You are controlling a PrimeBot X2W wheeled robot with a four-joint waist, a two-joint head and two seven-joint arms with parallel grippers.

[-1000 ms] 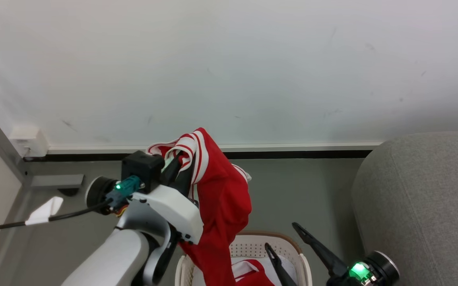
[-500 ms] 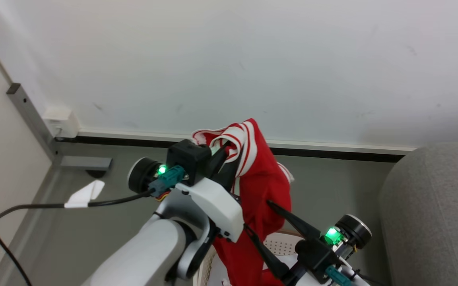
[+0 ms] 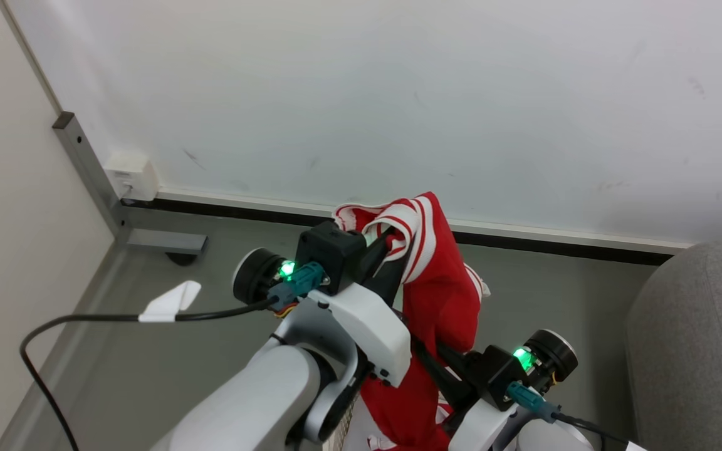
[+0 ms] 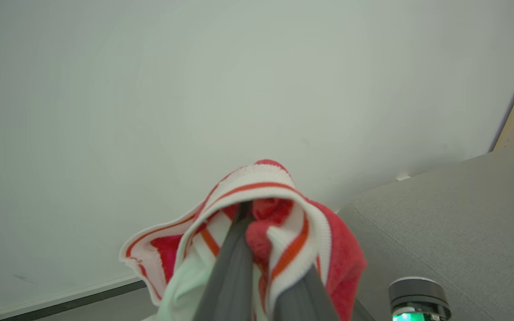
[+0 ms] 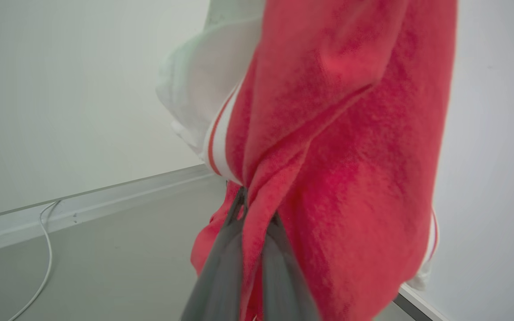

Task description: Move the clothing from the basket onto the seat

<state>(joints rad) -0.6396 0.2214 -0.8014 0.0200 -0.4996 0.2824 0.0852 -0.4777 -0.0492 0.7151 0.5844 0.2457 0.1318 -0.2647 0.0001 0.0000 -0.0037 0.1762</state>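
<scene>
Left jaws: on the left gripper these were recorded as drawn nearly together, with a bunched fold of striped trim pinched between them.
Right jaws: on the right gripper these were recorded as drawn close, with a pleat of red fabric caught between the two fingers.
Item held: the clothing, a red garment with white stripe trim, was held by both grippers at once, clear of the floor.
Upper hold: the trim was taken at the garment's highest point by the left gripper, so the body of the cloth was left to hang straight below it.
Lower hold: the hanging body was taken further down by the right gripper. This was judged a way of gathering the loose length so that it would not drag or snag on the basket's rim.
Basket: the basket was glimpsed as a sliver of perforated wall at the bottom edge of the head view, beneath the hanging cloth. Its contents could not be told.
Seat: the seat was noted to the robot's right, well apart from the garment, with bare floor between them.
Stage: the lift out of the basket was judged largely done. The carry to the right and the release onto the seat were judged not yet made.
Risk: the garment's lowest hem was hidden behind the arms, so its clearance from the basket could not be confirmed.
Surroundings: a white wall was logged behind, and a white cable on the floor.
</scene>
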